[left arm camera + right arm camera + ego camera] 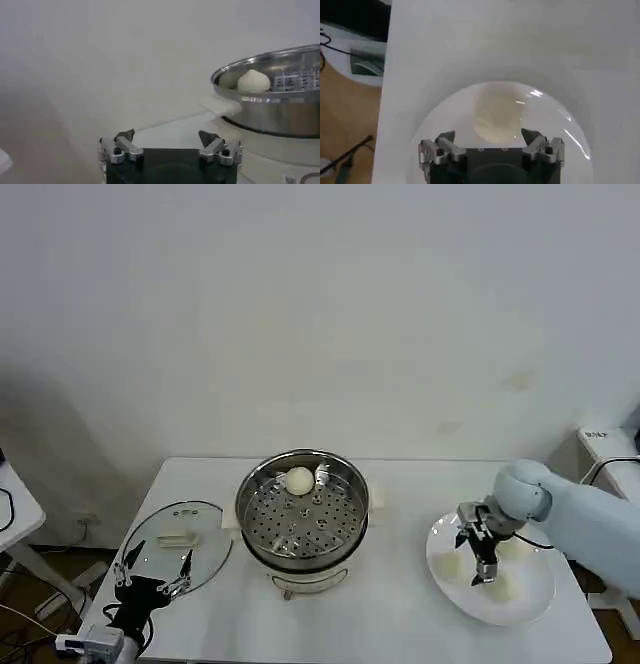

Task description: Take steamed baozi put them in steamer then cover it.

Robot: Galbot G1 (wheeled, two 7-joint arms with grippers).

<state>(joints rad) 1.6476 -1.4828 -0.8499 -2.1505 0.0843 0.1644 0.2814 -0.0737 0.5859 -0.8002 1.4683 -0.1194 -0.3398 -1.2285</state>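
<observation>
The steamer (302, 509) stands mid-table with one steamed baozi (299, 480) on its perforated tray at the far side. More baozi lie on a white plate (535, 599) at the right, one at the plate's left (452, 565) and one at its front (500, 587). My right gripper (481, 564) hangs open just above the plate between them. In the right wrist view a baozi (497, 116) lies just ahead of the open gripper (488, 136). The glass cover (175, 546) lies flat to the left of the steamer. My left gripper (155, 572) hovers open high above the cover's near edge.
In the left wrist view the steamer (280, 110) with its baozi (253, 81) is off to one side of the open left gripper (166, 136). A white wall stands behind the table. Side furniture (610, 449) sits at the far right, cables on the floor at the left.
</observation>
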